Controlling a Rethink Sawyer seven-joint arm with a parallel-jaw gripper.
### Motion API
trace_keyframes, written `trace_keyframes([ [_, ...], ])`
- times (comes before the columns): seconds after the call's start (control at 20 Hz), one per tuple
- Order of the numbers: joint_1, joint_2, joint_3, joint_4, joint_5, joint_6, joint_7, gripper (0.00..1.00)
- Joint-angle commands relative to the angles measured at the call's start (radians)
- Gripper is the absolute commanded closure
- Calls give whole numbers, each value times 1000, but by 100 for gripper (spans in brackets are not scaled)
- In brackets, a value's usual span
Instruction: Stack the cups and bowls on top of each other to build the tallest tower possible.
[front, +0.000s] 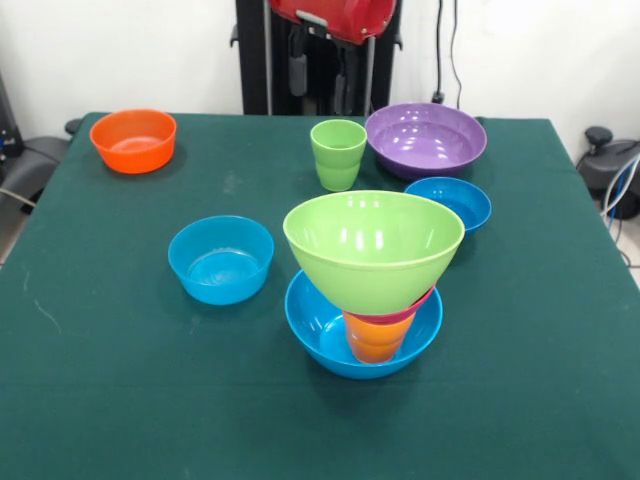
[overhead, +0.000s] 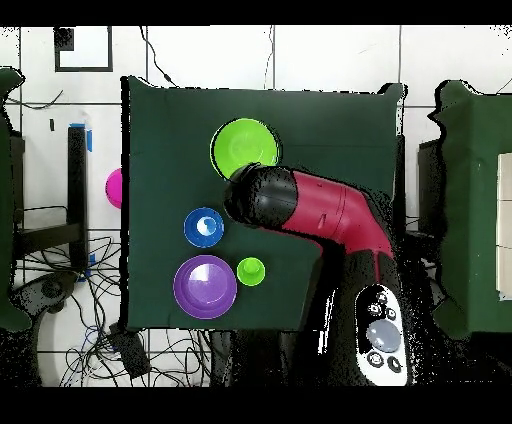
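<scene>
Tower (front: 368, 300) sits front-center in the front view: lime bowl (front: 373, 248) on a pink-red bowl on an orange cup inside the big blue bowl (front: 318, 325), plenty of green cloth (front: 120, 380) around. Overhead, the red arm (overhead: 310, 210) covers half of that; gripper's open. White tiled floor around the table.

Green-clothed table (front: 120, 380) with scattered bowls (front: 221, 259), green cup (front: 338, 153), tower (front: 370, 285)

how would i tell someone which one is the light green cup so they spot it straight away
Start at the wide purple bowl at the far side of the green table. Just beside it stands the light green cup, upright and alone. It is narrower and taller than every bowl, and paler than the big lime bowl topping the tower.
</scene>
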Motion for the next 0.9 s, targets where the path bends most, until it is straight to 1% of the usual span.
trace_keyframes([
  [0.05, -10, 42, 128, 119, -23, -94, -48, 0],
  [0.35, -12, 51, 129, 134, -35, -125, -29, 0],
  [0.6, -11, 19, 126, 178, -24, -113, -18, 0],
  [0.9, -25, 25, 142, 209, -16, -149, -18, 0],
])
